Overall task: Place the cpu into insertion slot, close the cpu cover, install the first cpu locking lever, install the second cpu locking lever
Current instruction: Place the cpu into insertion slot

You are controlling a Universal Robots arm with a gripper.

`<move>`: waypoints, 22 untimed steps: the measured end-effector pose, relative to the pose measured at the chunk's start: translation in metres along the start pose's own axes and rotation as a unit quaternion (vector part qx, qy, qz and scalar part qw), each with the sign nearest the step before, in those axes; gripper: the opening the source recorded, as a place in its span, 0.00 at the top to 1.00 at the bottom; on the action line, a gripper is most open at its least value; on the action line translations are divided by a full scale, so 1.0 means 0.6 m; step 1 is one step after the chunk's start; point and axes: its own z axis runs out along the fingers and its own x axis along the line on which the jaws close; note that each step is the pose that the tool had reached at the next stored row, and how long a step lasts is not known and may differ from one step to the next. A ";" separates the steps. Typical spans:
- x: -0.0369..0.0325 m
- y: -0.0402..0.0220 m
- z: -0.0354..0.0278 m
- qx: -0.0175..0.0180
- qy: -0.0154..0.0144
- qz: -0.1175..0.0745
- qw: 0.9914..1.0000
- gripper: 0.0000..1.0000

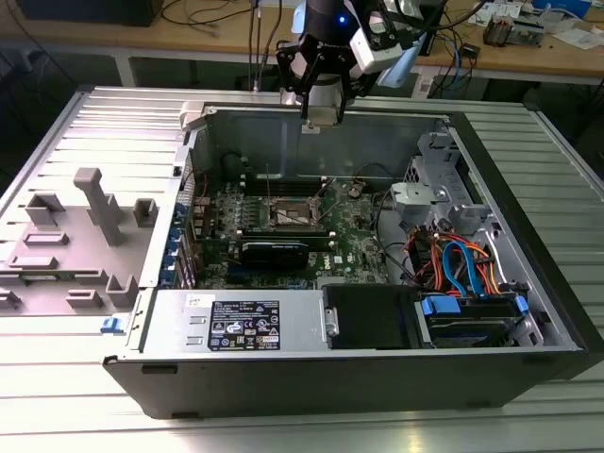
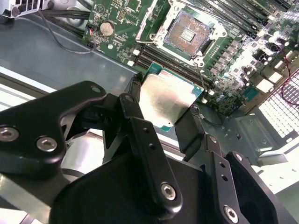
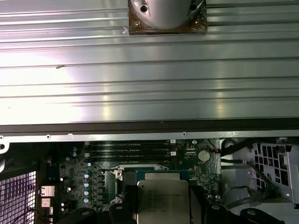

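An open computer case (image 1: 330, 377) lies on the ribbed metal desk (image 1: 66, 420). A labelled power supply (image 1: 236, 323) sits along its near wall, with blue and orange cables (image 1: 460, 267) nearby. A grey plastic fixture (image 1: 92, 203) stands at the exterior view's left.

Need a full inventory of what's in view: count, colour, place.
computer case: one, black and grey, on the table
table: one, silver, ribbed, under the case
motherboard: one, green, inside the case
insertion slot: one, tan-gold, dark rim, empty, on the motherboard
memory slots: several, black, beside the insertion slot
coin battery: one, silver, on the motherboard
cables: bundle, blue and orange, case's exterior-view right side
fixture blocks: several, grey, on the table, exterior view's left
cpu: one, silver-grey, in the tool, above the motherboard
tool: one, black, shut on the cpu
arm: one, black and grey, above the case's far wall
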 end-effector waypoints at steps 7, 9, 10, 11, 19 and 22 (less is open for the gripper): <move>0.001 -0.006 0.001 0.000 0.000 0.000 1.000 0.46; 0.002 -0.007 0.001 0.000 0.000 0.000 1.000 0.46; 0.002 -0.007 0.001 0.000 0.000 0.000 1.000 0.46; 0.002 -0.008 0.001 0.000 0.000 0.000 1.000 0.46; 0.005 -0.009 0.001 0.000 0.000 0.000 1.000 0.46; 0.005 -0.009 0.001 0.000 0.000 0.000 1.000 0.46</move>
